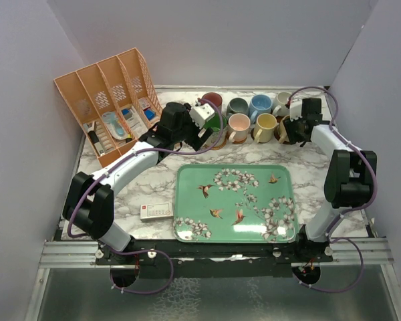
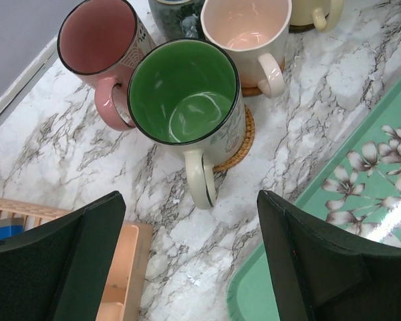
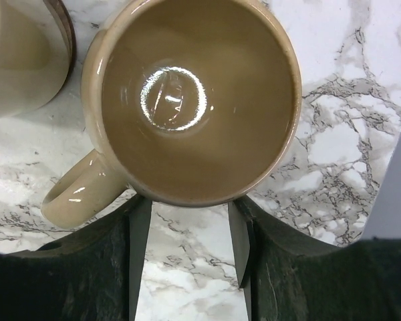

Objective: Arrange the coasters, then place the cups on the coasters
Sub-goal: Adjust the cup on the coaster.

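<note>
The glossy green-lined ceramic mug (image 2: 184,93) stands upright on a round woven tan coaster (image 2: 244,137), whose edge peeks out at 4 o'clock. Its pale handle points to 6 o'clock in the left wrist view, straight at the left gripper (image 2: 190,196). That pincer hangs spread wide and empty, one finger either side of the handle and touching nothing (a stance that suits either letting go or lining up, and I cannot say which).

The right gripper (image 3: 189,214) is about half open, with bare white-and-grey marble table (image 3: 187,267) between its fingers. It holds nothing, and its tips sit just short of the near wall of the glossy tan-brown ceramic mug (image 3: 190,100). That mug is upright with its handle at 8 o'clock. No coaster shows around its base, though the mug may hide one.

In the top view all the mugs cluster at 12 o'clock of the green floral rectangular tray (image 1: 187,200). They are packed close, probably so each can sit on its own disc.
</note>
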You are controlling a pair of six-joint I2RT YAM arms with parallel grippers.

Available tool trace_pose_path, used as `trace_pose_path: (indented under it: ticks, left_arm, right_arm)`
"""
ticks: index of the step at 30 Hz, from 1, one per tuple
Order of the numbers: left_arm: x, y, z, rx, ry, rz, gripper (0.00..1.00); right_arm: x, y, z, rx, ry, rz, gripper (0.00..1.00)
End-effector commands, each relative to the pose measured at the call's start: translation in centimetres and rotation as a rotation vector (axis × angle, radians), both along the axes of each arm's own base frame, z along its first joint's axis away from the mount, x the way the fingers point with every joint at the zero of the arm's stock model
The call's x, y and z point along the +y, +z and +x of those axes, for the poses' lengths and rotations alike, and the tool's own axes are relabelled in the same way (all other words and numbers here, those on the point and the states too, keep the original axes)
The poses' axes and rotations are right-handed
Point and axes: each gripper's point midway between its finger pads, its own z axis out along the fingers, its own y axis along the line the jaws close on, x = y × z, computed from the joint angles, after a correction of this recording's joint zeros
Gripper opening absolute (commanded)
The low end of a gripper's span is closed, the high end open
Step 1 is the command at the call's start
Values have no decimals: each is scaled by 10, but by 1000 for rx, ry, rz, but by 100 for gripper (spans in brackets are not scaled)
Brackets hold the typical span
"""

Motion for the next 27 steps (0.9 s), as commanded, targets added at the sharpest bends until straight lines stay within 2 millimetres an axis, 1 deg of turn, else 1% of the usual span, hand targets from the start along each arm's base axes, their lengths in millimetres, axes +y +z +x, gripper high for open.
trace_pose_path:
  ticks: [1,7,16,22,27]
  left_arm:
    - [-5,15,-4,-38,-32,-29,84]
    - [-5,13,-4,-35,-31,-28,84]
    - [-5,11,-5,-30,-32,-25,84]
    - [-4,10,-4,-29,-27,-21,84]
    - [0,11,-5,-34,-18,-15,84]
  right_arm:
    - [6,8,12,-25,32,34,49]
    - [9,7,17,-23,47,48,49]
    - [10,1,17,-9,47,57,48]
    - [10,7,16,-19,46,55,49]
    - [7,13,11,-24,39,38,50]
